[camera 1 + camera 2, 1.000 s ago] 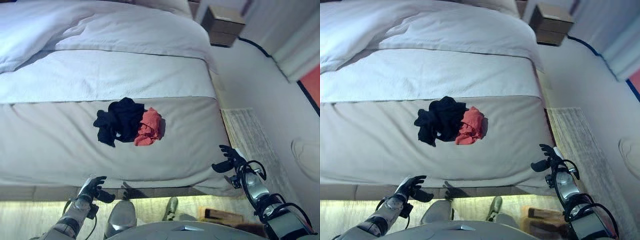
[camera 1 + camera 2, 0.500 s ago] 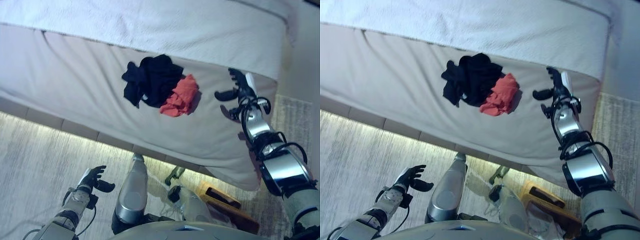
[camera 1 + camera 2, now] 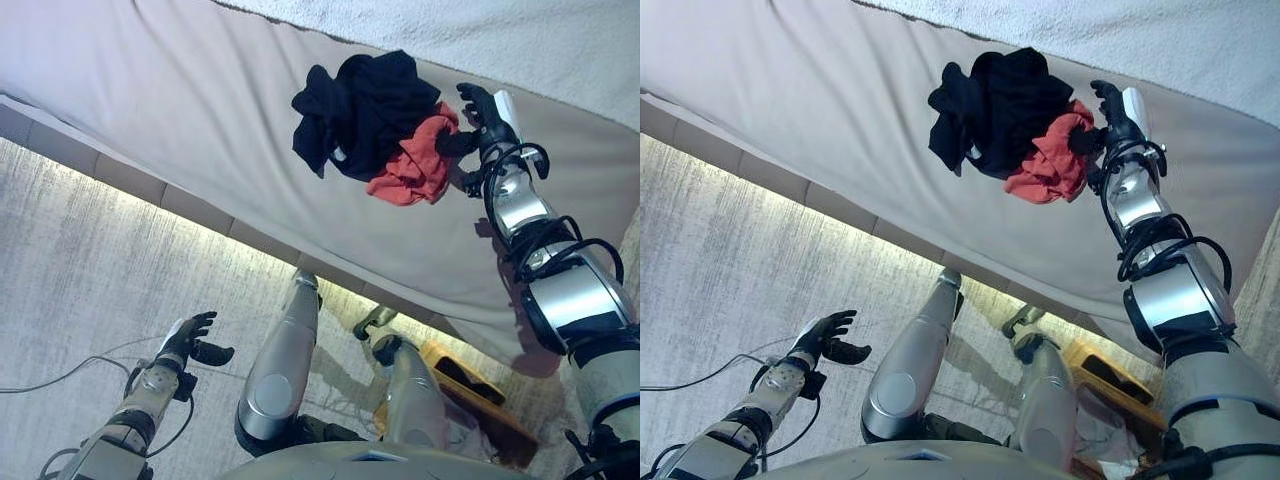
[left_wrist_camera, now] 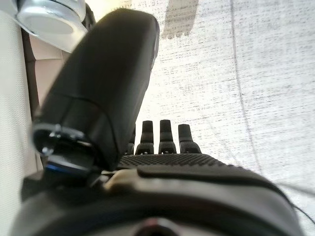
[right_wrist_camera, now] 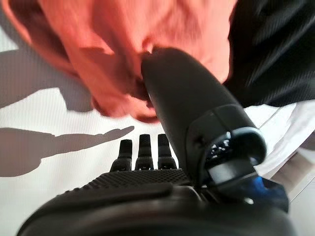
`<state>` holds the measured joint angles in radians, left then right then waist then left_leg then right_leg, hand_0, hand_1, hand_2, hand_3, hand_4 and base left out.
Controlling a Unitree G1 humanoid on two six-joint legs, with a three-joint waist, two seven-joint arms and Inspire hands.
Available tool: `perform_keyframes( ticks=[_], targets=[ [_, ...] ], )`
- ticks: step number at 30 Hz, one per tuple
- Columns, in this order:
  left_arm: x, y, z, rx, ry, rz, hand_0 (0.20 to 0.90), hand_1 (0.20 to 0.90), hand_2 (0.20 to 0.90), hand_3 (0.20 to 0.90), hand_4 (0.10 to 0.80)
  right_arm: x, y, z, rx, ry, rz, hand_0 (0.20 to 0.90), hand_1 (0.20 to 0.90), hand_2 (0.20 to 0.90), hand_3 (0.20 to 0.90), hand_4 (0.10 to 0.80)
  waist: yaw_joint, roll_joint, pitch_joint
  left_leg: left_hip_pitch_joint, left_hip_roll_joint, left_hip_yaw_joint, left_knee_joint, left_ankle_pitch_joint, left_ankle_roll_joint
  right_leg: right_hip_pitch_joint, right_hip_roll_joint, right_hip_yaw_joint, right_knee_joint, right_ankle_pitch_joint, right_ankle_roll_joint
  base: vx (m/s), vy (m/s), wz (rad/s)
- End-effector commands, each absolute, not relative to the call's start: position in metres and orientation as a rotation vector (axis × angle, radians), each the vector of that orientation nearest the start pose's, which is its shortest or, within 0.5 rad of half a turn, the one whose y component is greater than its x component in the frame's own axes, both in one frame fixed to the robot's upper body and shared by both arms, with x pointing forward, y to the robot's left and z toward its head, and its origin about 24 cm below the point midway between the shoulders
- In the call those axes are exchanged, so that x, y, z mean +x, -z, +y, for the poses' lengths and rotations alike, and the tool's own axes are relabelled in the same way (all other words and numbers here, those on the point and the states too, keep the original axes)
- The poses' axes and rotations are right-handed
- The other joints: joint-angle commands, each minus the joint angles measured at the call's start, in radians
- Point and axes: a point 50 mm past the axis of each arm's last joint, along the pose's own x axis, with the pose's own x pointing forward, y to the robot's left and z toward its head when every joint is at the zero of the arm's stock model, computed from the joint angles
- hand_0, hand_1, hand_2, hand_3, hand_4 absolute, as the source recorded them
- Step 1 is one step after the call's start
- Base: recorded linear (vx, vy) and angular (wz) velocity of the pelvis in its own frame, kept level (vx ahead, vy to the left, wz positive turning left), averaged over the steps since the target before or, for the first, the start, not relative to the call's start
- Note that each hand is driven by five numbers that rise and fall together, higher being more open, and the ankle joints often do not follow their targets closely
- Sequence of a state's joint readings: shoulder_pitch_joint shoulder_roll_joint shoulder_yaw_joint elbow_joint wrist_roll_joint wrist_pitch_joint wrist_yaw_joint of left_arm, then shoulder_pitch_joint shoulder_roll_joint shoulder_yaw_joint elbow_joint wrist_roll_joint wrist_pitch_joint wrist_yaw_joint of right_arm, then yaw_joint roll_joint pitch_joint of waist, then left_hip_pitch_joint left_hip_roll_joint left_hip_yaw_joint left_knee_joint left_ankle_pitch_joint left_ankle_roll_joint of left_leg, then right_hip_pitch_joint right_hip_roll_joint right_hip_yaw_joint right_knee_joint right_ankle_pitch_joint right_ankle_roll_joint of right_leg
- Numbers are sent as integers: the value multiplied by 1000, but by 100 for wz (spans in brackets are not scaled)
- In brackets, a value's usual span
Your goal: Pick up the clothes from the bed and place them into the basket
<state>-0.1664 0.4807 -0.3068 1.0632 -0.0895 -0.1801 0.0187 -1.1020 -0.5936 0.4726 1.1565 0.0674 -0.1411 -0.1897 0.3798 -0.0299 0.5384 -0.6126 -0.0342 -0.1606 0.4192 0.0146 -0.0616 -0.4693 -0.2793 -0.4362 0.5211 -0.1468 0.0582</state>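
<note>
Right hand [image 3: 1110,115] has closed in on the clothes since half a second ago, when it hung apart from them.

Its fingers are straight and spread, holding nothing; in its wrist view the thumb presses into the red garment [image 3: 410,170], likely lining up a grasp. The black garment [image 3: 362,105] lies bunched against the red one on the bed [image 3: 170,90]. The left hand [image 3: 190,342] hangs relaxed and empty over the floor. The basket shows on the floor by the right foot, and the bed's far part is cut off.
</note>
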Motion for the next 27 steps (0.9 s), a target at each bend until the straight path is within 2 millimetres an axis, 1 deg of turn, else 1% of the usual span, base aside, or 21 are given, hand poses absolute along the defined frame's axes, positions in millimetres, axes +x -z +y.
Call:
perform_keyframes(
  ticks=[1, 3, 4, 7, 9, 10, 12, 13, 14, 16, 17, 19, 21, 23, 24, 27],
  targets=[
    [156, 104, 304, 497, -32, 857, 900, 900, 900, 900, 800, 406, -227, -256, -719, 182, -193, 900, 900, 900, 900, 800, 16, 70, -56, -96, 7, 84, 125, -68, 64, -87, 26, 61, 126, 4, -8, 8, 62, -8],
    [155, 101, 307, 489, -31, 846, 900, 900, 900, 900, 800, 407, -225, -253, -642, 120, -181, 900, 900, 900, 900, 800, 13, 78, -49, -102, 8, 87, 116, -62, 66, -103, 28, 68, 130, -1, -9, -8, 43, -4],
    [155, 100, 308, 491, -31, 842, 900, 900, 900, 900, 800, 407, -220, -250, -624, 89, -174, 900, 900, 900, 900, 800, 12, 78, -47, -101, 9, 86, 110, -59, 66, -102, 31, 68, 125, -1, -10, -19, 13, 4],
    [153, 101, 310, 498, -38, 841, 900, 900, 900, 900, 800, 407, -197, -236, -570, -30, -133, 900, 900, 900, 900, 800, 10, 78, -40, -90, 8, 80, 92, -51, 63, -89, 44, 68, 108, -1, -12, -11, -7, 6],
    [154, 100, 310, 507, -45, 832, 900, 900, 900, 900, 800, 406, -177, -223, -612, -121, -87, 900, 900, 900, 900, 800, 12, 75, -38, -79, 8, 78, 77, -44, 60, -74, 47, 61, 92, 1, -12, -9, -29, -46],
    [155, 100, 309, 509, -46, 827, 900, 900, 900, 900, 800, 406, -174, -220, -625, -136, -80, 900, 900, 900, 900, 800, 13, 75, -37, -77, 8, 78, 76, -43, 59, -70, 48, 60, 88, 2, -13, -2, -34, -47],
    [159, 99, 306, 512, -49, 811, 900, 900, 900, 900, 800, 405, -160, -211, -656, -168, -52, 900, 900, 900, 900, 800, 14, 79, -37, -64, 10, 77, 72, -40, 52, -48, 52, 52, 77, 4, -15, 14, -39, 45],
    [161, 99, 305, 513, -45, 805, 900, 900, 900, 900, 800, 405, -159, -209, -663, -160, -50, 900, 900, 900, 900, 800, 15, 80, -39, -59, 11, 76, 66, -36, 49, -38, 54, 49, 68, 4, -16, 20, -33, 49],
    [163, 99, 302, 515, -40, 801, 900, 900, 900, 900, 800, 406, -159, -208, -673, -135, -48, 300, 300, 300, 200, 100, 17, 83, -39, -53, 11, 75, 61, -33, 44, -26, 56, 46, 57, 6, -15, 10, -28, -14],
    [164, 99, 300, 519, -32, 794, 900, 900, 900, 900, 800, 408, -160, -211, -692, -83, -48, 300, 300, 300, 200, 100, 19, 86, -39, -46, 12, 73, 53, -29, 37, -9, 62, 43, 39, 7, -15, -4, -42, -30],
    [163, 99, 300, 524, -28, 794, 900, 900, 900, 900, 800, 409, -164, -216, -692, -23, -53, 300, 300, 300, 200, 100, 21, 86, -40, -36, 14, 70, 39, -24, 34, 12, 70, 38, 16, 10, -16, -14, -76, 9],
    [162, 99, 303, 532, -32, 792, 900, 900, 900, 900, 800, 409, -170, -224, -651, 45, -62, 300, 300, 300, 200, 100, 25, 82, -43, -23, 16, 66, 17, -16, 28, 40, 82, 33, -19, 16, -14, -16, -95, 29],
    [161, 98, 306, 541, -37, 795, 900, 900, 900, 900, 800, 408, -175, -237, -594, 139, -72, 300, 300, 300, 200, 100, 26, 73, -46, -3, 20, 61, -11, -10, 21, 76, 100, 30, -65, 25, -13, -21, -112, 2],
    [160, 98, 307, 545, -39, 797, 900, 900, 900, 900, 800, 407, -177, -243, -552, 180, -81, 300, 300, 300, 200, 100, 25, 70, -48, 4, 22, 61, -22, -9, 19, 89, 106, 30, -82, 29, -12, -22, -75, -3],
    [158, 99, 307, 552, -47, 803, 900, 900, 900, 900, 800, 405, -179, -254, -467, 236, -88, 300, 300, 300, 200, 100, 21, 61, -54, 22, 28, 62, -42, -7, 14, 115, 115, 30, -111, 35, -10, -22, -88, 20],
    [154, 102, 306, 560, -55, 812, 900, 900, 900, 900, 800, 399, -176, -269, -363, 331, -95, 300, 300, 300, 200, 100, 11, 47, -70, 56, 39, 68, -75, -5, 4, 158, 128, 33, -160, 44, -7, -17, -75, 1]
  ],
)
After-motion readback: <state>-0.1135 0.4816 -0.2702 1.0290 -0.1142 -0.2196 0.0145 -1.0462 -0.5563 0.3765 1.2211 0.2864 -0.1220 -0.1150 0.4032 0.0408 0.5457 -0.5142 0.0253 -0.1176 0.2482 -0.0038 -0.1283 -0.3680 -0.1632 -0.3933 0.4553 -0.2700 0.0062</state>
